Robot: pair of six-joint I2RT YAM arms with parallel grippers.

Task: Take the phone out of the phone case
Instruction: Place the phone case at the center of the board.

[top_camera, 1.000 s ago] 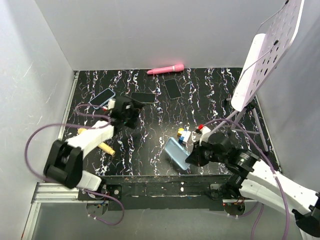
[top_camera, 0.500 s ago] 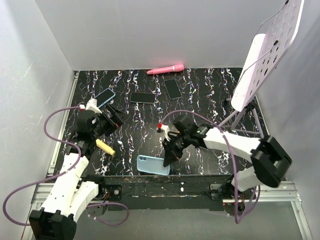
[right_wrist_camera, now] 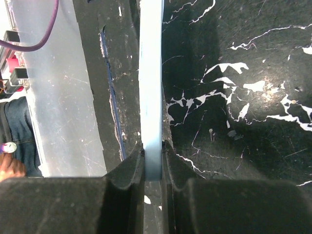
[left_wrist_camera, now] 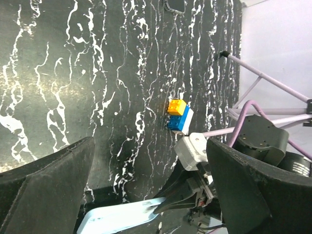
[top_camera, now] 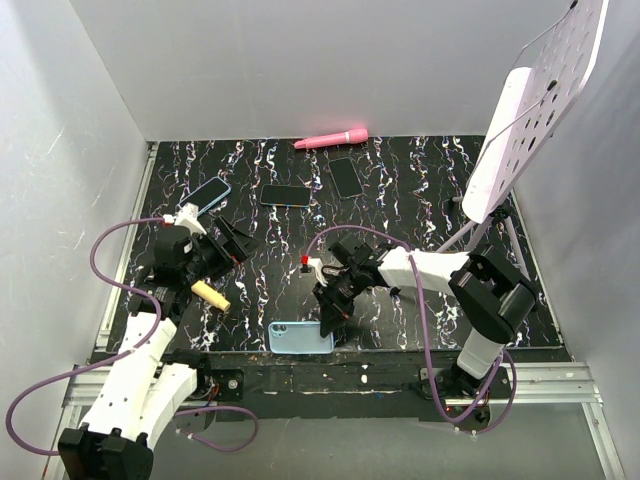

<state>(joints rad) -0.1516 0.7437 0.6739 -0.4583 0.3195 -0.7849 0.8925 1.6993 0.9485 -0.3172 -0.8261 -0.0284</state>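
A light blue phone case point(top_camera: 298, 337) lies by the table's front edge, back side up. Whether a phone is inside it cannot be told. My right gripper point(top_camera: 328, 322) is shut on the case's right end. In the right wrist view the case point(right_wrist_camera: 150, 87) shows edge-on, pinched between the two fingers point(right_wrist_camera: 130, 170). My left gripper point(top_camera: 228, 243) is open and empty, above the table to the case's left rear. In the left wrist view its jaws point(left_wrist_camera: 148, 146) stand wide apart, with the case point(left_wrist_camera: 122, 217) and the right gripper point(left_wrist_camera: 183, 192) seen between them.
A blue-cased phone point(top_camera: 204, 195), two dark phones point(top_camera: 286, 195) point(top_camera: 346, 177) and a pink object point(top_camera: 332, 137) lie at the back. A yellow stick point(top_camera: 210, 295) lies under the left arm. A toy-brick stack point(left_wrist_camera: 178, 114) sits mid-table. A white perforated stand point(top_camera: 530, 110) rises at right.
My right gripper has carried the blue case left and down to the front edge. The left arm has pulled back to the left and shifted only slightly since.
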